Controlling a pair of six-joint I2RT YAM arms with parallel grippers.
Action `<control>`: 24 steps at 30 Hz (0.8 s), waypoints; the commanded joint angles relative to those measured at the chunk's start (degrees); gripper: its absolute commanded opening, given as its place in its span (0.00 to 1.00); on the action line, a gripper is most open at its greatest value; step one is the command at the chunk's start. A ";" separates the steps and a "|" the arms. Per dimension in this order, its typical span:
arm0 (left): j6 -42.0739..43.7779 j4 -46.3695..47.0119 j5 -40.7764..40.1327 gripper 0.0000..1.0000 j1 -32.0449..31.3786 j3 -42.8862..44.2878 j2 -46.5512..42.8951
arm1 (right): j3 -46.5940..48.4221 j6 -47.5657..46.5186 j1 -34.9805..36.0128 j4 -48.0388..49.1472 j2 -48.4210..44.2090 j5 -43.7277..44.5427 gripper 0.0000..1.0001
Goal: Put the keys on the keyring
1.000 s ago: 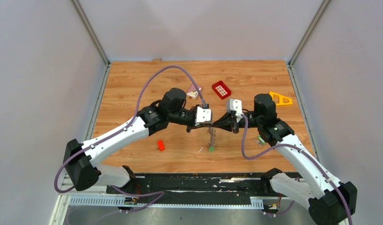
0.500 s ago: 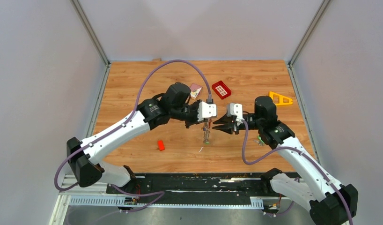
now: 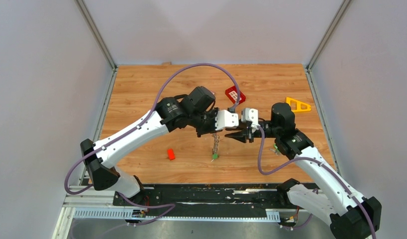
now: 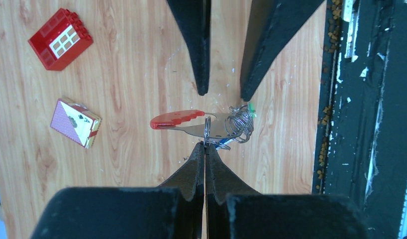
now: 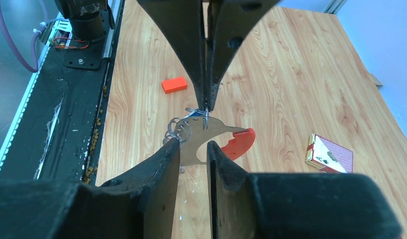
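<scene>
The keyring (image 4: 179, 120), a grey curved fob with a red piece, hangs above the table from its small metal ring. My left gripper (image 4: 206, 143) is shut on that ring. A tangle of wire rings (image 4: 240, 124) hangs beside it, with a green key head (image 4: 251, 107) and a blue bit (image 4: 224, 145) showing. In the top view the keys (image 3: 214, 156) dangle below the two grippers. My right gripper (image 5: 192, 144) is open, its fingertips just short of the fob, not gripping it.
A red gridded tray (image 3: 235, 94) and a yellow triangle (image 3: 298, 104) lie at the back right. A small red block (image 3: 170, 154) lies at the front left. A card box (image 4: 75, 123) lies on the wood behind the left arm. The black base rail (image 3: 201, 194) runs along the near edge.
My right gripper has opened and let go of the bunch. My left gripper has shut on the ring, and the hanging keys have shifted slightly left.
</scene>
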 commanded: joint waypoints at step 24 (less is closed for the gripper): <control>-4.57 0.81 5.09 0.00 -1.93 3.26 -0.98 | -0.66 11.71 0.32 12.04 4.06 -6.62 0.15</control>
